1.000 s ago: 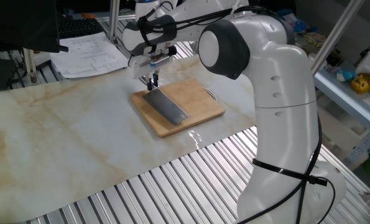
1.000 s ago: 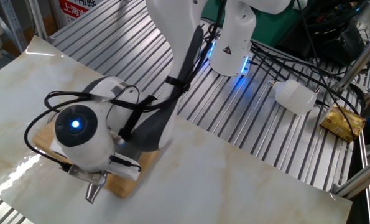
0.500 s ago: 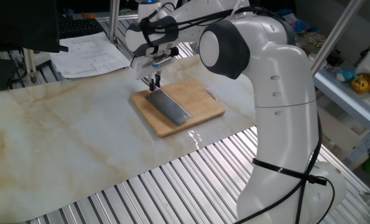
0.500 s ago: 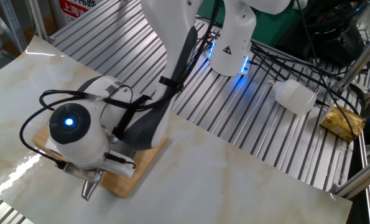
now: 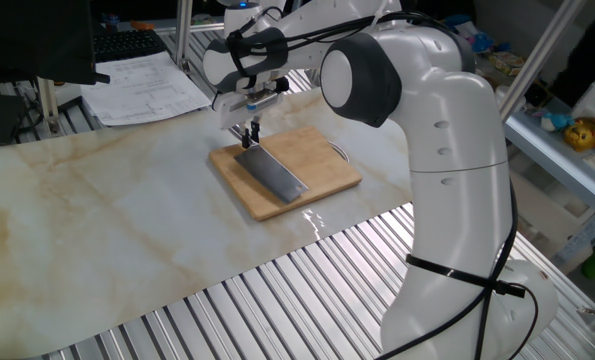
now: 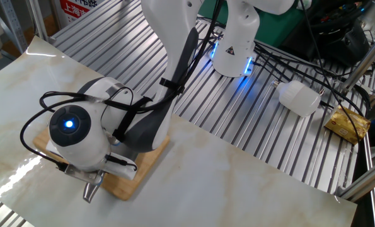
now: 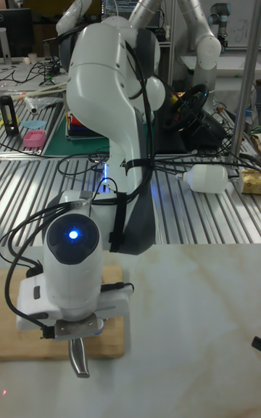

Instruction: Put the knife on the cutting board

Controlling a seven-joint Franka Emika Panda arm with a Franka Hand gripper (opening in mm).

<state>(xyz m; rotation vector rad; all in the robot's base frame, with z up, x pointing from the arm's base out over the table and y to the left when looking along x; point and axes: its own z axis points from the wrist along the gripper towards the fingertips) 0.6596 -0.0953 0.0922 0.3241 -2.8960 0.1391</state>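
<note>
The knife (image 5: 274,174) lies flat on the cutting board (image 5: 325,160), its dark blade pointing toward the near right and its handle end toward the back left. My gripper (image 5: 247,137) hangs point-down and grips that handle end, and its two dark fingers show a small gap between them with nothing lifted. In the other fixed view the arm hides most of the blade; my gripper, the knife's metal handle and parts of the cutting board (image 6: 125,186) show. The tall fixed view shows my gripper (image 7: 79,360) over the cutting board (image 7: 22,332).
The board rests on a marble-patterned sheet (image 5: 97,220) over a slatted metal table (image 5: 237,310). Papers (image 5: 147,88) and a keyboard (image 5: 127,43) lie behind the board. A white light bulb and a yellow packet (image 6: 348,123) lie on the slats beyond the robot base.
The gripper has lowered slightly and drifted a little toward the near right with the handle end in its grip. The knife has stayed flat on the board.
</note>
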